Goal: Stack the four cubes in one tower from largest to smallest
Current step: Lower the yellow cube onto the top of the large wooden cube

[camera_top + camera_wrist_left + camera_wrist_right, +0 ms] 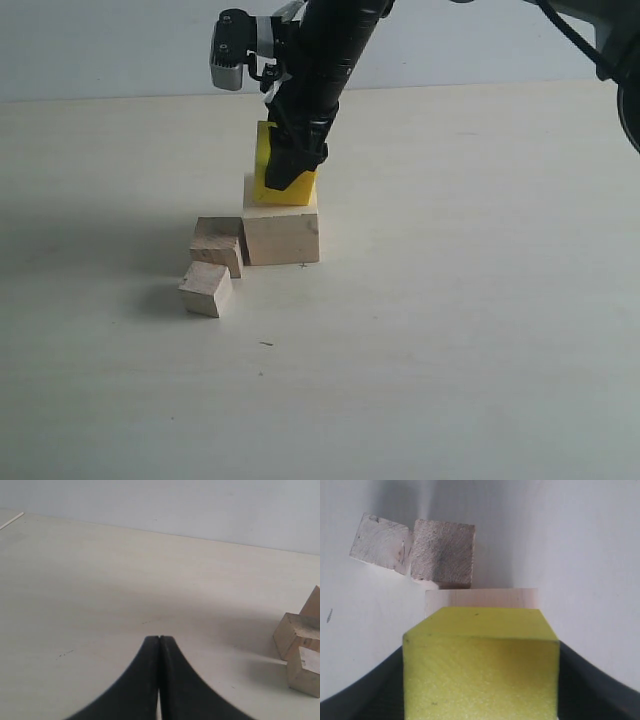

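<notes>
Right gripper (288, 175) grasping yellow cube (480, 675) atop large cube (282, 237); medium cube (218, 247), small cube (206, 288) just beside; left gripper (159, 641) clenched, empty.

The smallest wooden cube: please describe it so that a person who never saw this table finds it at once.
On the pale table, find the large wooden cube beneath the yellow cube. To its left in the exterior view sit the medium cube and, nearer the camera, the smallest cube, turned at an angle.

On the pale table (450, 350) sit three wooden cubes: large cube (283, 238), medium cube (218, 245) just beside it, small cube (206, 288) close by.
</notes>
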